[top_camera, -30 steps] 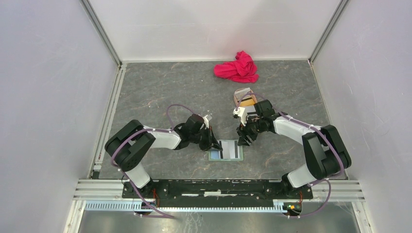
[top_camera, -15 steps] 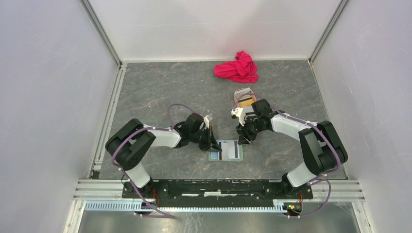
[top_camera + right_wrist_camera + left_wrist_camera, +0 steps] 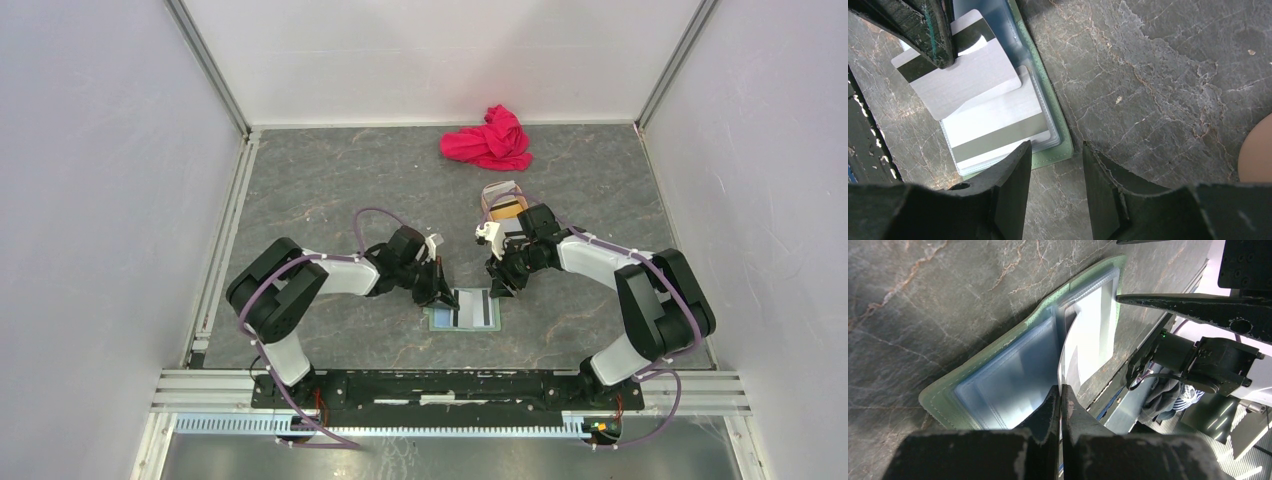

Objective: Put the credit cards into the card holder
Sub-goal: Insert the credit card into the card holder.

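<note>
Grey marble table (image 3: 330, 180), left gripper (image 3: 1060, 390) pinching partly hidden card (image 3: 968, 75), right gripper (image 3: 1056, 147) spread above card holder (image 3: 1013, 370).

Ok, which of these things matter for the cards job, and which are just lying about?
Job:
holder
gripped card, in left hand
sleeved card
orange card, on tray

Lying about:
red cloth
tray

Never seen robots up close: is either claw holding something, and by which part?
The left gripper pinches a grey card by its black-striped edge, above the card holder. The right gripper holds nothing.
</note>
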`<state>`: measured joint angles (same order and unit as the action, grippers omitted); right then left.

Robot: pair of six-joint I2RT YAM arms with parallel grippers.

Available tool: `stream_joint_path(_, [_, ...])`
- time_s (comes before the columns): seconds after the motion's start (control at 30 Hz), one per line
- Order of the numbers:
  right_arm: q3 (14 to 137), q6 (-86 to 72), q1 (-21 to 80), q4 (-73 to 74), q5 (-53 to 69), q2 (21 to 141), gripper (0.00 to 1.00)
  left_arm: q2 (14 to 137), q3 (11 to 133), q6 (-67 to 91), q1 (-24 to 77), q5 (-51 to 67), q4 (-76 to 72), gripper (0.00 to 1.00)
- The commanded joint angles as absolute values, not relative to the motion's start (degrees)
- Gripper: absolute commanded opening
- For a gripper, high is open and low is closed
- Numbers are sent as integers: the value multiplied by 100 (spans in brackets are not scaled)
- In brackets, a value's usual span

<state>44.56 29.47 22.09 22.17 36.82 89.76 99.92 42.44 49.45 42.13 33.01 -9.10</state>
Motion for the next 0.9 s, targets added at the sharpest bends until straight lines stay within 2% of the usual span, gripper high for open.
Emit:
stream_joint_path(0.0, [4614,3032,2282,2252,3703,9028,48,10126,4321,4485,4199,2665,-353,2])
stream_joint_path(0.47, [4614,3023,2304,2259,3779,9057,48,10069,4373,4602,4515,1862,-450,2])
stream_joint_path(0.87, [4614,3023,2317,2268,3790,9058,48,10152,4285,4924,4698,1875,-853,2])
